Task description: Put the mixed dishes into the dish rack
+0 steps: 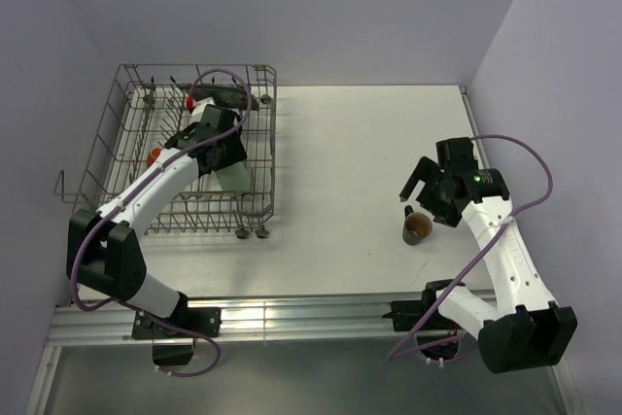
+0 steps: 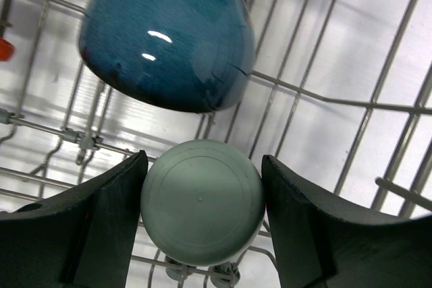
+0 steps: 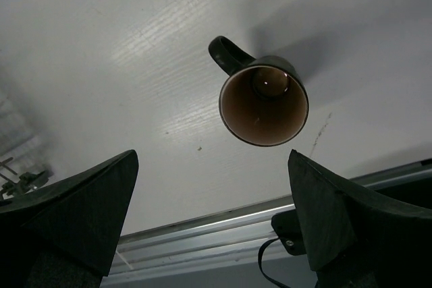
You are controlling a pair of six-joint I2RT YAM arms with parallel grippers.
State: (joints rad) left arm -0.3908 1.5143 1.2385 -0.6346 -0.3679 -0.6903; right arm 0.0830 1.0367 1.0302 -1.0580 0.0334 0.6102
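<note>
The grey wire dish rack [image 1: 124, 133] stands at the far left. My left gripper [image 1: 225, 157] reaches into it and is opening around the pale green mug [image 2: 202, 200], whose round base faces the wrist camera; both fingers touch its sides. The blue bowl [image 2: 169, 38] lies in the rack just beyond the mug. An orange-red cup [image 1: 155, 155] shows partly beside the left arm. A dark dish [image 1: 229, 95] sits at the rack's back. The small brown cup [image 1: 418, 228] stands upright on the table. My right gripper [image 1: 416, 182] hangs open just above and behind it [image 3: 263, 102].
The rack's wires [image 2: 324, 99] and its small wheels [image 1: 251, 231] surround the left gripper. The white table [image 1: 340, 162] ends at a metal rail [image 1: 292, 316] near the arm bases. Walls close in at the back and on both sides.
</note>
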